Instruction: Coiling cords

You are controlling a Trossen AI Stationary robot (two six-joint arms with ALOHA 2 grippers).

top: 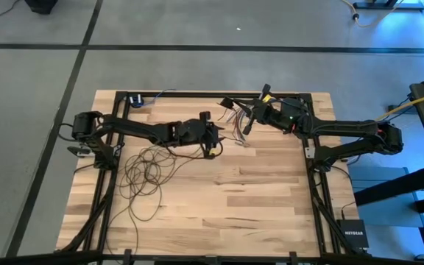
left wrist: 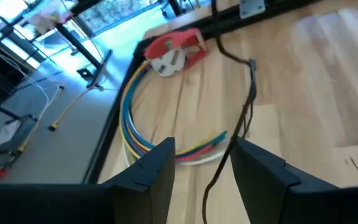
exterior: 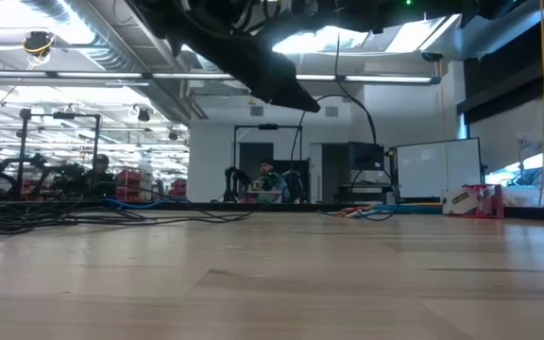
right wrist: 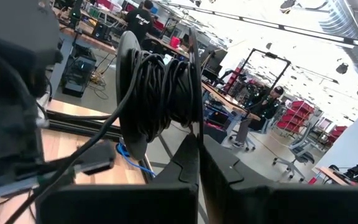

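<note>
so the cords (top: 144, 171) are mostly a loose tangle on the left half of the table (top: 256, 206), w/ one strand running up to the left gripper (top: 213, 140) near the middle. that claw's open, the wire runs between its fingers (left wrist: 263, 171) but isn't pinched afaict. right gripper (right wrist: 199, 146) is closed tight, raised at the back by a black spool (right wrist: 160, 93) w/ cord wound on it. looks like mid-coiling; next imo: left needs to clamp the strand and feed it over.
</note>
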